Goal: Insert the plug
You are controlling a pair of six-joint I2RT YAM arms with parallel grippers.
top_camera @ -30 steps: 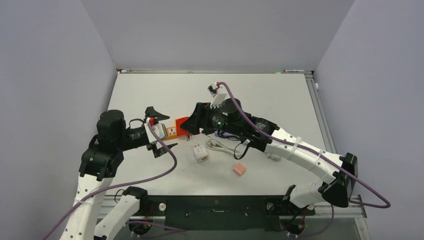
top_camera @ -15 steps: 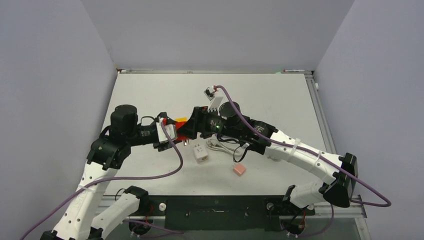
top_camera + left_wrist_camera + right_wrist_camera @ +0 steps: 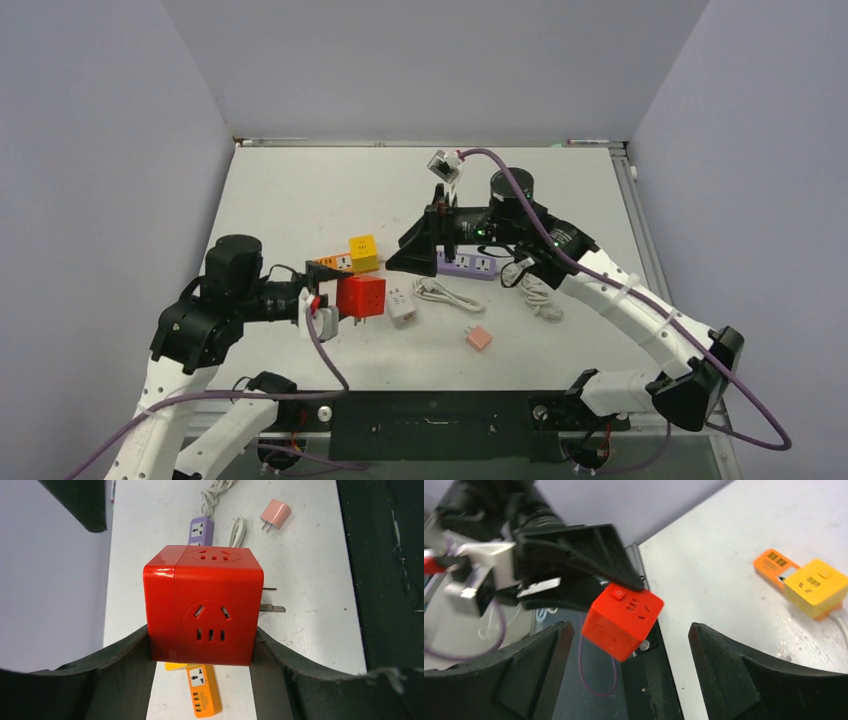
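Observation:
My left gripper [image 3: 348, 298] is shut on a red cube socket adapter [image 3: 361, 296] and holds it above the table's near left. In the left wrist view the cube [image 3: 205, 612] sits between my fingers with its metal prongs [image 3: 272, 608] pointing right. A purple power strip [image 3: 470, 265] lies mid-table, also in the left wrist view [image 3: 201, 531]. My right gripper [image 3: 412, 252] is open and empty just left of the strip. Its wrist view looks at the red cube [image 3: 621, 620] held off beyond its spread fingers [image 3: 629, 680].
A yellow cube adapter [image 3: 363, 253] and an orange power strip [image 3: 330, 265] lie behind the red cube. A white adapter [image 3: 402, 305], a pink charger [image 3: 479, 338] and coiled white cables [image 3: 445, 293] lie near the middle. The table's front edge is close below.
Both grippers met at the red cube. My left gripper closed on it and pulled it back toward the near left. My right gripper let go and drew back right.

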